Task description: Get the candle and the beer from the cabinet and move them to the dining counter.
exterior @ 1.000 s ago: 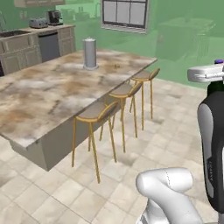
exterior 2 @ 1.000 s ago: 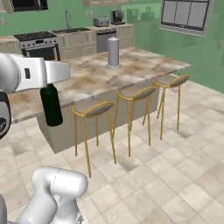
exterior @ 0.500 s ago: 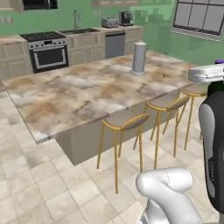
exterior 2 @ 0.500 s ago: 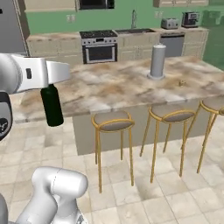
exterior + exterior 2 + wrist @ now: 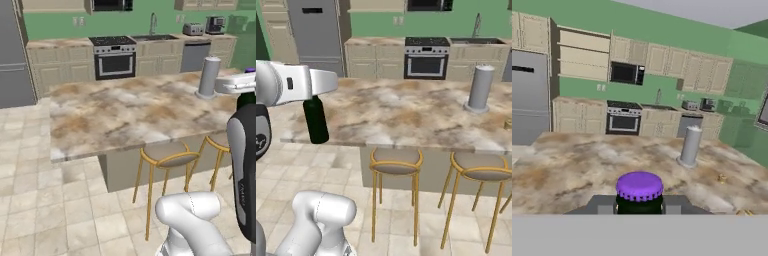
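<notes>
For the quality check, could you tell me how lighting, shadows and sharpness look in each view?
Left base view: flat, even light, dining counter softly blurred. Right base view: the beer reads dark, no clear shadow. Hand view: purple cap sharp, no glare.

dark green beer (image 5: 316,122) with purple cap, marbled brown-and-cream dining counter (image 5: 406,115), yellow-legged stools (image 5: 395,195)

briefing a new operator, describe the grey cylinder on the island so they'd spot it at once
Find the big marbled brown-and-cream dining counter with yellow-legged stools along its near side. Toward its right end, on the side facing the oven, stands the tall grey cylinder, upright on a wider round base. It is the tallest thing standing on that top, and plain grey.
</notes>
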